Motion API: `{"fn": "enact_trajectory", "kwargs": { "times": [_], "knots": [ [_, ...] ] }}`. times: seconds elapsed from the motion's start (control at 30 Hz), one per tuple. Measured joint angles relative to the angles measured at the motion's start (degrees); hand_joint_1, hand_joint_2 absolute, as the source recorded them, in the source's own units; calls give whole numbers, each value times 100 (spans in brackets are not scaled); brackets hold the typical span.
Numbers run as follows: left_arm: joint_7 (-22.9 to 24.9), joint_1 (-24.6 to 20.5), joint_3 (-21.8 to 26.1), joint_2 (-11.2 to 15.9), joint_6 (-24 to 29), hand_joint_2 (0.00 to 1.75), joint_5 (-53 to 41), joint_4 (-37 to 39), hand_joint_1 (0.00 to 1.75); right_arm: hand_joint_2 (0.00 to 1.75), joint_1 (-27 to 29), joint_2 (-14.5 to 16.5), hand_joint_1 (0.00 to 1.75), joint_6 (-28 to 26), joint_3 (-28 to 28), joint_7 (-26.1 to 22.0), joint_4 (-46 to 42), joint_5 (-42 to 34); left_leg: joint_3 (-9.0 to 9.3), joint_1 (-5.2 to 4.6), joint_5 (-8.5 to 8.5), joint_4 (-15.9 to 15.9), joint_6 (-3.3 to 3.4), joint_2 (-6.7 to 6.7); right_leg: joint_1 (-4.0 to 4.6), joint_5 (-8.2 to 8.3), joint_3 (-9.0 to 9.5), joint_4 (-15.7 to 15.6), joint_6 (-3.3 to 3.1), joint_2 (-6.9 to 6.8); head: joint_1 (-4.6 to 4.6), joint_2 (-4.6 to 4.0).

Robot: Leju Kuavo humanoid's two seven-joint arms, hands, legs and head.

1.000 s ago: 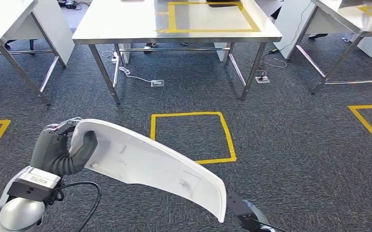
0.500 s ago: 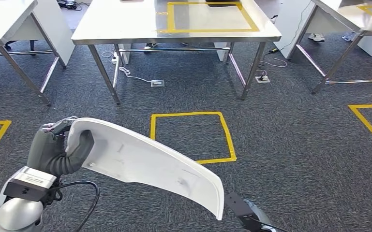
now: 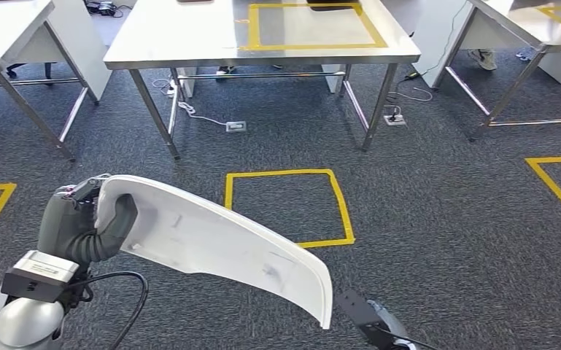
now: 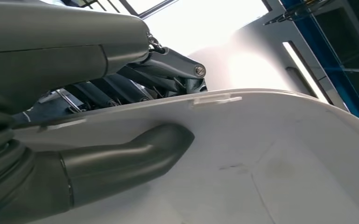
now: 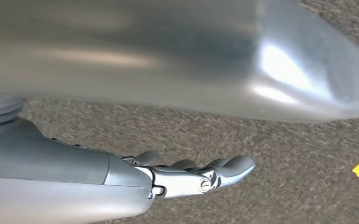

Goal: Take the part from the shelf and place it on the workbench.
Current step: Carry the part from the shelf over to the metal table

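Out front, place: the steel bench stands ahead across dark speckled carpet, well apart from the robot, with a yellow tape rectangle marked on its top.

Part: a long white curved panel, carried in the air over the carpet and not yet at the bench; it runs from the left hand toward the lower middle of the head view.

Left hand: the left hand is clamped on one end of the panel, thumb pressed flat on the inner face and dark fingers wrapped over the far edge.

Right hand: the right hand hangs over the carpet with fingers stretched out and lying close together, holding nothing.

Step in hand: carrying the panel to the bench, as I judge it; the shelf part of the job looks done and the placing is left.

Doing it well: with the grip at one end only, the free end will want to sag and swing, so a level wrist and steady walking should help; keep the free end clear of the bench legs and set the panel down inside the tape mark before loosening the grip.

Materials and shapes: the panel looks like smooth moulded plastic, thin-walled, bowed along its length, with small moulded tabs and faint scuffs on the inner face; the bench is brushed metal on slim legs; the carpet is a coarse grey weave with yellow tape squares.
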Motion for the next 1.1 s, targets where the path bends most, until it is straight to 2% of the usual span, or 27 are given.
{"fn": "enact_trajectory", "kwargs": {
  "times": [0.03, 0.07, 0.13, 0.2, 0.23, 0.3, 0.33, 0.37, 0.4, 0.43, 0.47, 0.5, 0.53, 0.6, 0.67, 0.7, 0.73, 0.77, 0.83, 0.87, 0.9, 0.93, 1.0, 1.07, 1.1],
  "knots": [
    [-4, -2, 1, -3, 5, 175, 3, 0, 175, 0, -2, 4, 0, 3, 2, 0, 0, 5, -4, -9, -43, 38, -56, -1, -9, 24, 96, -179, -34, 1, 1, 0],
    [-9, -4, 2, -3, 11, 175, 6, -2, 175, 0, -1, 8, 0, 7, 3, -1, 0, 9, -2, -22, -76, 54, -101, -2, -5, -14, 120, -221, -89, 10, 1, 0],
    [-20, -6, 3, -4, 21, 175, 11, -4, 175, 0, 6, 5, 0, 10, 3, -2, 0, 16, 30, -16, -108, 39, -175, -2, 10, -50, 121, -186, -227, 31, -5, 0],
    [-32, -8, 4, -5, 30, 175, 14, -13, 175, 0, 8, 3, 0, 7, 3, -4, 0, 20, -3, 8, -197, 184, -224, -2, 19, -77, 165, -188, -323, 33, -6, -1],
    [-39, -8, 5, -5, 34, 175, 16, -17, 175, 0, 8, 1, 0, 5, 3, -4, 0, 21, -110, 8, -309, 417, -234, -3, 22, -91, 197, -194, -362, 33, -7, -1],
    [-45, 4, 5, -5, 42, 175, 26, -21, 175, 0, 10, -2, 0, 3, 4, -6, 0, 24, -529, -7, -615, 1186, -225, -5, 51, -140, 248, -196, -416, 31, -8, -1],
    [-45, 18, 5, -5, 45, 175, 31, -21, 175, 0, 15, -2, 0, 5, 5, -6, 0, 26, -754, -15, -709, 1539, -214, -5, 70, -168, 274, -195, -433, 34, -8, -1],
    [-46, 36, 7, -3, 50, 175, 36, -22, 175, 0, 23, -2, 0, 7, 7, -6, 0, 28, -909, -22, -696, 1731, -193, -6, 89, -202, 308, -195, -443, 42, -8, 0],
    [-46, 52, 9, -2, 56, 175, 38, -25, 175, 0, 30, -3, 0, 9, 8, -6, 0, 32, -958, -32, -563, 1700, -162, -8, 105, -239, 354, -195, -447, 54, -7, 0],
    [-46, 63, 11, 0, 61, 175, 39, -30, 175, 0, 33, -3, 0, 11, 8, -6, 0, 34, -889, -49, -325, 1441, -118, -11, 118, -283, 414, -195, -445, 68, -7, 0],
    [-47, 69, 15, 1, 65, 175, 40, -39, 175, 0, 35, -3, 0, 12, 8, -7, 0, 37, -756, -73, -54, 1046, -66, -19, 125, -332, 478, -197, -437, 78, -8, 0],
    [-47, 72, 17, 1, 67, 175, 40, -48, 175, 0, 33, -3, 0, 12, 9, -8, 1, 39, -610, -104, 129, 688, -19, -28, 139, -382, 532, -200, -416, 87, -9, -1],
    [-48, 75, 19, 0, 67, 175, 41, -59, 175, 0, 30, -3, 0, 12, 10, -12, 1, 38, -488, -130, 226, 413, 12, -34, 146, -421, 569, -208, -387, 93, -11, -1],
    [-48, 84, 29, -3, 67, 175, 42, -77, 175, 0, 35, -3, 0, 8, 12, -19, 2, 34, -391, -164, 183, 222, 48, -45, 151, -445, 613, -230, -312, 97, -14, 0],
    [-48, 90, 47, -12, 68, 175, 42, -96, 175, 0, 44, -4, 0, -2, 13, -30, 2, 27, -323, -151, 142, 155, 96, -57, 141, -439, 647, -203, -251, 88, -11, 0],
    [-49, 87, 55, -20, 69, 175, 42, -104, 175, 0, 41, -5, 0, -8, 13, -39, 2, 24, -267, -138, 121, 125, 130, -58, 142, -462, 608, -91, -228, 80, -5, 0],
    [-49, 85, 58, -28, 69, 175, 42, -112, 175, 0, 33, -6, 0, -12, 14, -49, 2, 21, -207, -128, 99, 101, 161, -58, 140, -529, 496, 122, -212, 72, -1, 1],
    [-50, 86, 60, -34, 69, 175, 43, -116, 175, 0, 29, -8, 0, -14, 14, -58, 2, 21, -160, -123, 73, 82, 187, -53, 139, -635, 305, 435, -194, 65, 4, 1],
    [-49, 103, 61, -40, 69, 175, 44, -115, 175, 0, 41, -14, 0, -16, 14, -65, 2, 21, -104, -129, 11, 75, 214, -51, 142, -873, -201, 1118, -165, 61, 10, 1],
    [-49, 117, 61, -40, 69, 175, 44, -113, 175, 0, 56, -17, 0, -16, 14, -65, 2, 21, -69, -133, -25, 76, 215, -54, 142, -896, -395, 1297, -156, 61, 10, 1],
    [-48, 131, 62, -40, 69, 175, 44, -113, 175, 0, 69, -19, 0, -16, 14, -65, 2, 21, -22, -134, -66, 76, 210, -57, 143, -802, -496, 1292, -159, 60, 10, 0],
    [-48, 140, 63, -41, 69, 175, 44, -113, 175, 0, 75, -19, 0, -16, 14, -65, 2, 21, 40, -135, -111, 77, 200, -59, 143, -584, -493, 1089, -169, 56, 10, 0],
    [-49, 149, 64, -46, 69, 175, 43, -113, 175, 0, 77, -21, 0, -16, 14, -65, 4, 20, 173, -138, -211, 77, 166, -56, 157, -27, -279, 337, -212, 23, 8, 1],
    [-50, 153, 66, -51, 70, 175, 44, -114, 175, 0, 81, -25, 0, -16, 14, -65, 9, 18, 233, -145, -282, 75, 109, -52, 195, 192, -134, -148, -278, -18, 10, 1],
    [-50, 157, 67, -52, 71, 175, 44, -117, 175, 0, 89, -26, 0, -17, 14, -66, 12, 15, 244, -149, -295, 81, 73, -52, 208, 176, -128, -199, -316, -27, 11, 1]
  ]
}}
